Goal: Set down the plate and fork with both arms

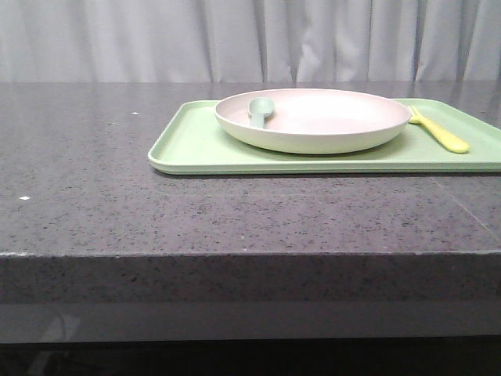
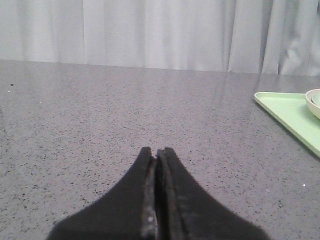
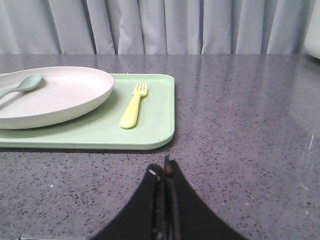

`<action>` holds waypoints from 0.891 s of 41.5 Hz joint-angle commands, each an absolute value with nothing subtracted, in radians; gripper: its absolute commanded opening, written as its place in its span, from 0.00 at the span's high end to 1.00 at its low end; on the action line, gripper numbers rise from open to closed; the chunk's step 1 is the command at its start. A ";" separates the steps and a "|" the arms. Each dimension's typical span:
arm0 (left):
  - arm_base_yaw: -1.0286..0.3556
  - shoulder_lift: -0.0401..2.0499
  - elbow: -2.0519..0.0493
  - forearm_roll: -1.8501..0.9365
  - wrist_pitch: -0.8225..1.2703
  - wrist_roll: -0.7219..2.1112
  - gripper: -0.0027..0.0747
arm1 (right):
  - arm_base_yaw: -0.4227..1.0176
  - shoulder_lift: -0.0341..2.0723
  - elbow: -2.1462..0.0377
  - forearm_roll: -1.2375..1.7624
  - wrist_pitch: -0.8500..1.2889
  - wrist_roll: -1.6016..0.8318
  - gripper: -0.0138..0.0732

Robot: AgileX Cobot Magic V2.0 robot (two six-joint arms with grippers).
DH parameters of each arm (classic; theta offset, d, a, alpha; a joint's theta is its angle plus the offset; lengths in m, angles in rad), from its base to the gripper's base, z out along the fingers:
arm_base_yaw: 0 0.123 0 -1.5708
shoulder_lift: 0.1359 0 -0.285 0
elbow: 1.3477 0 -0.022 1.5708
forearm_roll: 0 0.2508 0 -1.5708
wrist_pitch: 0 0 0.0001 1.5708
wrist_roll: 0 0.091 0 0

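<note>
We are seeing the plate (image 1: 313,119) sitting on the green tray (image 1: 196,145) with the yellow fork (image 3: 133,106) lying just beside it and a spoon (image 1: 260,110) resting in it. Our left gripper (image 2: 157,152) and right gripper (image 3: 165,167) are hovering over the desk (image 1: 117,204), both pressed together, holding nothing. We are judging this fits either placement done or pickup pending.

Grey speckled table (image 1: 156,211) before pale curtains (image 1: 156,39).
</note>
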State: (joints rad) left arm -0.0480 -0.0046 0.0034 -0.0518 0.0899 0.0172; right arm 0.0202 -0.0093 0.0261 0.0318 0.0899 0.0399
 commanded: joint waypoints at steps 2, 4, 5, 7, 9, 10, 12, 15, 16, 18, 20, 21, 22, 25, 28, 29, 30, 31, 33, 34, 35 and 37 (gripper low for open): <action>-0.056 -0.029 0.011 -0.060 0.000 0.010 0.99 | 0.017 -0.028 0.022 0.024 0.000 0.030 0.98; -0.056 -0.029 0.011 -0.060 0.000 0.010 0.99 | 0.018 -0.028 0.022 0.024 0.000 0.030 0.98; -0.056 -0.029 0.011 -0.060 0.000 0.010 0.99 | 0.018 -0.028 0.022 0.024 0.000 0.030 0.98; -0.056 -0.029 0.011 -0.060 0.000 0.010 0.99 | 0.017 -0.028 0.022 0.025 -0.010 0.030 0.98; -0.056 -0.029 0.011 -0.060 0.000 0.010 0.99 | 0.017 -0.028 0.022 0.025 -0.023 0.030 0.98; -0.056 -0.029 0.011 -0.060 0.000 0.010 0.99 | 0.017 -0.028 0.022 0.025 -0.030 0.030 0.98; -0.056 -0.029 0.011 -0.060 0.000 0.010 0.99 | 0.017 -0.028 0.022 0.025 -0.044 0.030 0.98; -0.056 -0.029 0.011 -0.060 0.000 0.010 0.99 | 0.017 -0.028 0.022 0.025 -0.057 0.030 0.98; -0.056 -0.029 0.011 -0.060 0.000 0.010 0.99 | 0.017 -0.028 0.022 0.025 -0.057 0.030 0.98; -0.056 -0.029 0.011 -0.060 0.000 0.010 0.99 | 0.017 -0.028 0.022 0.025 -0.058 0.030 0.98; -0.056 -0.029 0.011 -0.060 0.000 0.010 0.99 | 0.017 -0.028 0.022 0.025 -0.058 0.030 0.98; -0.056 -0.029 0.011 -0.060 0.000 0.010 0.99 | 0.017 -0.028 0.022 0.025 -0.058 0.030 0.98; -0.056 -0.029 0.011 -0.060 0.000 0.010 0.99 | 0.017 -0.028 0.022 0.025 -0.058 0.030 0.98; -0.056 -0.029 0.011 -0.060 0.000 0.010 0.99 | 0.017 -0.028 0.022 0.025 -0.058 0.030 0.98; -0.056 -0.029 0.011 -0.060 0.000 0.010 0.99 | 0.017 -0.028 0.022 0.025 -0.058 0.030 0.98; -0.056 -0.029 0.011 -0.060 0.000 0.010 0.99 | 0.017 -0.028 0.022 0.025 -0.058 0.030 0.98; -0.056 -0.029 0.011 -0.060 0.000 0.010 0.99 | 0.017 -0.028 0.022 0.025 -0.058 0.030 0.98; -0.056 -0.029 0.011 -0.060 0.000 0.010 0.99 | 0.017 -0.028 0.022 0.025 -0.058 0.030 0.98; -0.056 -0.029 0.011 -0.060 0.000 0.010 0.99 | 0.017 -0.028 0.022 0.025 -0.058 0.030 0.98; -0.056 -0.029 0.011 -0.060 0.000 0.010 0.99 | 0.017 -0.028 0.022 0.025 -0.058 0.030 0.98; -0.056 -0.029 0.011 -0.060 0.000 0.010 0.99 | 0.017 -0.028 0.022 0.025 -0.058 0.030 0.98; -0.056 -0.029 0.011 -0.060 0.000 0.010 0.99 | 0.017 -0.028 0.022 0.025 -0.058 0.030 0.98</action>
